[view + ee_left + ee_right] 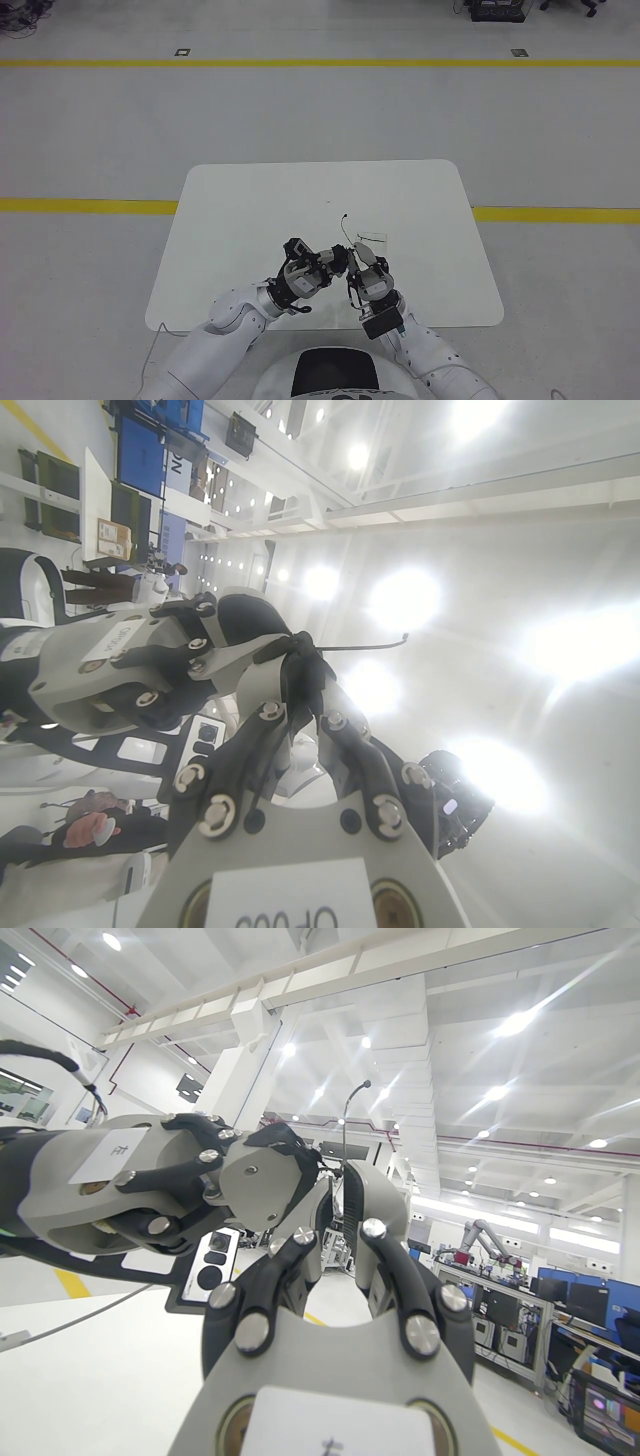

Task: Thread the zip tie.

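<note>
Though hairline overhead, zip tie (344, 1138) hook-tipped.

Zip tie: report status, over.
Left gripper and right gripper both shut on zip tie, tips meeting above the table. Tie's head end sticks out free. No closed loop visible.

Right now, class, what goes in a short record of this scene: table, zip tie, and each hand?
Table: white, rounded corners, beneath both hands
Zip tie: thin, black, free end sticking out beyond the hands
Left hand: shut on the zip tie
Right hand: meeting the left hand at the zip tie
Threaded: cannot tell
</note>
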Available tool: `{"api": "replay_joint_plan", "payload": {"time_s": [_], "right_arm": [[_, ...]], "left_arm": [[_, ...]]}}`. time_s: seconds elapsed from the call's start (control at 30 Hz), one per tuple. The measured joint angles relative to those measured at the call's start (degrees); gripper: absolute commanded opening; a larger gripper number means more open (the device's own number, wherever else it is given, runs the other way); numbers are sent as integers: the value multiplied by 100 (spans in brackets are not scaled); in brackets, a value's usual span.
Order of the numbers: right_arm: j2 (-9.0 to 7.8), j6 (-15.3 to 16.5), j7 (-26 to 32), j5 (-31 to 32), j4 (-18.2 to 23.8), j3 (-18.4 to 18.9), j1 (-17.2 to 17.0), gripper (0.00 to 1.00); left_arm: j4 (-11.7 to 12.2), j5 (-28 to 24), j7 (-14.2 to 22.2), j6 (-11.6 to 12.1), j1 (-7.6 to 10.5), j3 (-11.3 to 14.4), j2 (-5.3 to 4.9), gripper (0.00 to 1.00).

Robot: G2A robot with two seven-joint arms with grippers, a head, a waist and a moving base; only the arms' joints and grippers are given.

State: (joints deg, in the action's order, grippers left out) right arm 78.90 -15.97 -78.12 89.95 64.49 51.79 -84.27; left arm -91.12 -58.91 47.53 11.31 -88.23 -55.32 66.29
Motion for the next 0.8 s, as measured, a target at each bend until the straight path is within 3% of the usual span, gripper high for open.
{"api": "replay_joint_plan", "payload": {"time_s": [0.8], "right_arm": [[31,10,33,0,-69,5,54,8]], "left_arm": [[0,14,0,-2,-10,4,2,0]]}}
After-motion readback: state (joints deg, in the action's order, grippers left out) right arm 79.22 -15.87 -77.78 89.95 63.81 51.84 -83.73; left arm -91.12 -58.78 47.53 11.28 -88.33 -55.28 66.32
